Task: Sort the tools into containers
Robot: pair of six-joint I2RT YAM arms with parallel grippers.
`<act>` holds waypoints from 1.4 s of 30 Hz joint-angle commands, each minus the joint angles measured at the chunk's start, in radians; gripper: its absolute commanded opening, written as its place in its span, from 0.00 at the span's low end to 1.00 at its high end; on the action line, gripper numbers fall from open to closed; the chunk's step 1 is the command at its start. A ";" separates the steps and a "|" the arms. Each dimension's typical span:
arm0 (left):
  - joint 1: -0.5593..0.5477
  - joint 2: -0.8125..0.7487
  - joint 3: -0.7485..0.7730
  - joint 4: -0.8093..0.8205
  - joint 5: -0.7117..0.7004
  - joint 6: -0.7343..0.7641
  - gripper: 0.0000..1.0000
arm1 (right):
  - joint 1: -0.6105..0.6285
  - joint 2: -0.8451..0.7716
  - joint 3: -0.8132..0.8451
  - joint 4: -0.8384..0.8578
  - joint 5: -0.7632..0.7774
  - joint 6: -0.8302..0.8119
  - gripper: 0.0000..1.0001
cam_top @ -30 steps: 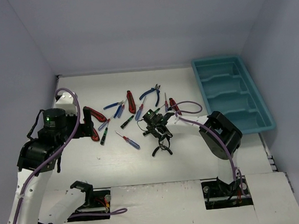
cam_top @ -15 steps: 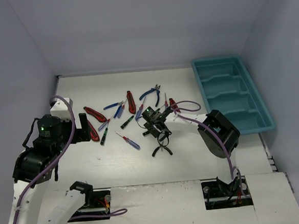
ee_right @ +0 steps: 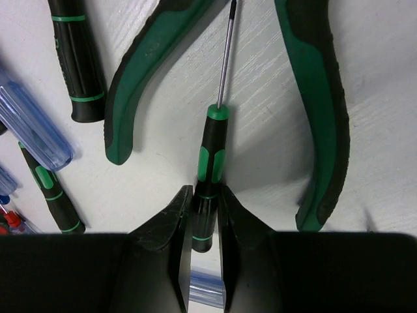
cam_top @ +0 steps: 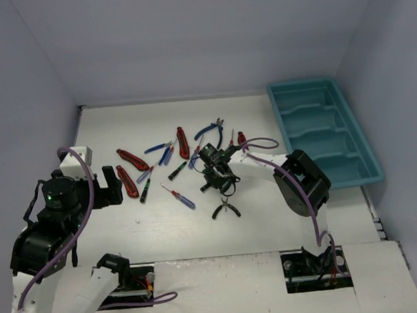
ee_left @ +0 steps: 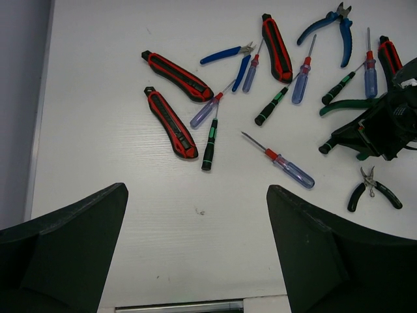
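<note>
While your left gripper (ee_left: 195, 192) hangs over the near left of the table (ee_left: 98, 78) with its jaws spread wide and nothing in them, it's basically parked out of the way so the right arm gets the pile to itself. Closest to the bases on the right side, a small pair of black pliers (cam_top: 226, 210) lies on its own.

Just past that, your right gripper (ee_right: 203, 208) is pinched tight on the butt end of a green-and-black screwdriver (ee_right: 212, 156). The wrist view explains the angle: the screwdriver lies in the gap between the two handles of the green pliers (ee_right: 319, 98). Coming in along its length from the handle end looks like the cleanest way to grab it without catching the pliers too. I reckon it's flat on the table, not lifted yet.

Beyond it the other tools, red-black knives (ee_left: 177, 76), blue pliers (ee_left: 345, 42) and clear-blue screwdrivers, are fanned out mid-table. Furthest off on the right, the teal tray (cam_top: 309, 83) sits well apart from the pile. Every compartment I can see is bare, so you've got a long carry ahead.
</note>
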State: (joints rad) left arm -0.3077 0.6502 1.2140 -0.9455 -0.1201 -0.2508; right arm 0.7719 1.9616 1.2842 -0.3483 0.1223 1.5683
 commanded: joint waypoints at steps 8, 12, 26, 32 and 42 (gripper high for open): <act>-0.003 0.059 0.052 0.040 -0.029 0.005 0.85 | 0.056 -0.229 0.067 -0.361 0.080 -0.029 0.00; -0.005 0.084 0.064 0.042 -0.018 0.000 0.85 | 0.038 -0.318 0.161 -0.370 0.148 -0.018 0.00; -0.005 0.186 0.103 0.046 -0.038 -0.012 0.85 | -0.511 -0.160 0.555 -0.163 0.219 -0.468 0.00; -0.004 0.228 0.125 0.048 -0.038 -0.038 0.85 | -0.725 0.044 0.771 -0.060 0.188 -0.594 0.00; -0.004 0.224 0.084 0.056 -0.049 -0.082 0.85 | -0.896 0.371 1.022 0.042 0.020 -0.647 0.04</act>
State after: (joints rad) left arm -0.3084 0.8882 1.2959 -0.9379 -0.1547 -0.2883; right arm -0.0984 2.2800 2.2023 -0.3895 0.2094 0.9655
